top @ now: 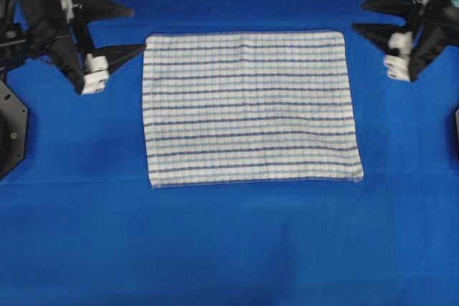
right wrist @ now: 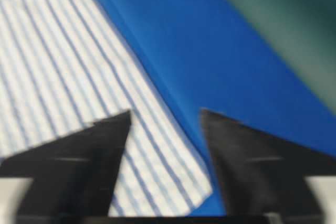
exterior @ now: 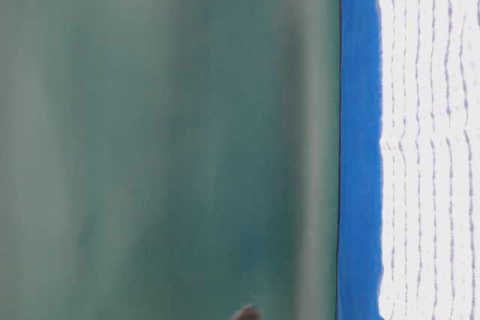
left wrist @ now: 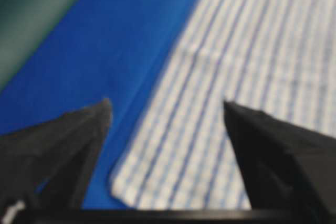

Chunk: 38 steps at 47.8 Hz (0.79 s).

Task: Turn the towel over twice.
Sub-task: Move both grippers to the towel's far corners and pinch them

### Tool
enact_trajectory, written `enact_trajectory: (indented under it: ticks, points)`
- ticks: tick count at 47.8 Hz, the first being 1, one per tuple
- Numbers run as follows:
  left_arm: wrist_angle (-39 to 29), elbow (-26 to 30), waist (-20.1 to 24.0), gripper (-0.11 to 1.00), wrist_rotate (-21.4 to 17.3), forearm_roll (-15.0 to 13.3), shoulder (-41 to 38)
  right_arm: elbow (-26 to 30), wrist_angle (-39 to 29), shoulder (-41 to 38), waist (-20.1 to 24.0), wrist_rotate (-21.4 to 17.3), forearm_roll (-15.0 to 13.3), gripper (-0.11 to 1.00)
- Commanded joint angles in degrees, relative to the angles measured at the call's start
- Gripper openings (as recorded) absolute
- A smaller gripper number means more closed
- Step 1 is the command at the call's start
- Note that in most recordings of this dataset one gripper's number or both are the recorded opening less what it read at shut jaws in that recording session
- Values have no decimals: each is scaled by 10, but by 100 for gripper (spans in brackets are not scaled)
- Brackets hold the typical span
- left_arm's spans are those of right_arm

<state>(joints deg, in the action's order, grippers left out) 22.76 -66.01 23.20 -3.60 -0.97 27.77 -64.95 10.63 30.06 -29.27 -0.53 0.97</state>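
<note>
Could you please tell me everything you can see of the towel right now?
The towel is a rectangular white woven cloth with dark and light blue stripes and hemmed edges. It lies flat, fully spread and unfolded, at the middle of the blue table covering. The open left claw and open right claw flank its far corners; neither holds it.

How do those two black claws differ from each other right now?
The left gripper points in from the left of the overhead view, and its lower fingertip is still well above the towel's upper-left corner. The right gripper points in from the right, stopping short of the upper-right corner. Both stand wide open, holding nothing.
</note>
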Motion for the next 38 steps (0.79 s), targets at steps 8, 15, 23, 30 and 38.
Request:
enact_trajectory:
  ticks: [8, 15, 23, 30, 38]
  points:
    - [40, 25, 45, 86, -1, -1, -113, 20, 47, -115, -44, 2, -1, 59]
    - [62, 33, 66, 87, -3, 0, -185, 29, 76, -186, -56, 3, -2, 59]
    - [84, 39, 72, 87, -8, -1, -247, 42, 93, -256, -58, 3, -2, 59]
    - [97, 46, 79, 87, -8, 0, -294, 56, 104, -301, -62, 4, -1, 59]
    - [93, 49, 82, 84, -8, -1, -320, 67, 105, -331, -63, 6, -2, 59]
